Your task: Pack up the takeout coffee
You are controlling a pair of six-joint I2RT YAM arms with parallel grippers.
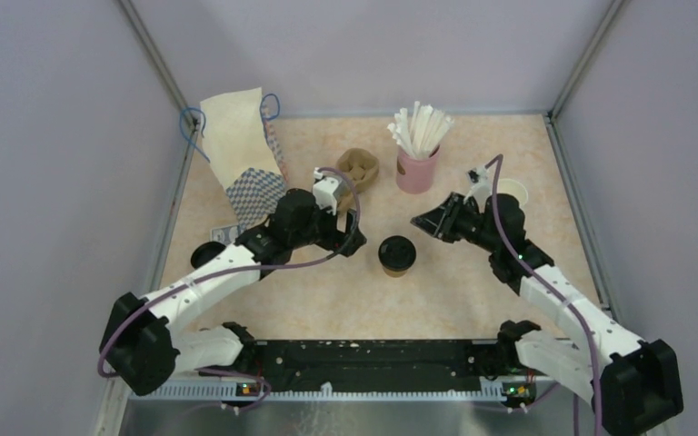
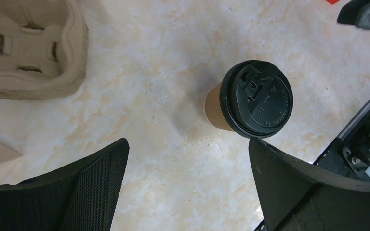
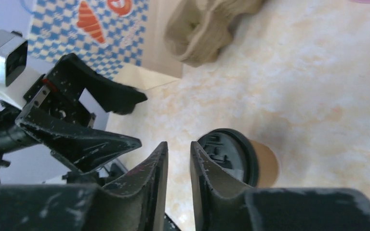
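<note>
Standing: kraft cup [image 1: 398, 263], round black lid [image 2: 256, 98]; left pincer [image 2: 188, 143] wide; right pincer [image 3: 178, 145] narrow.

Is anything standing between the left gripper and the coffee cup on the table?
Nothing visible does. The left gripper is open, and only bare table lies between it and the coffee cup, which stands upright.
</note>
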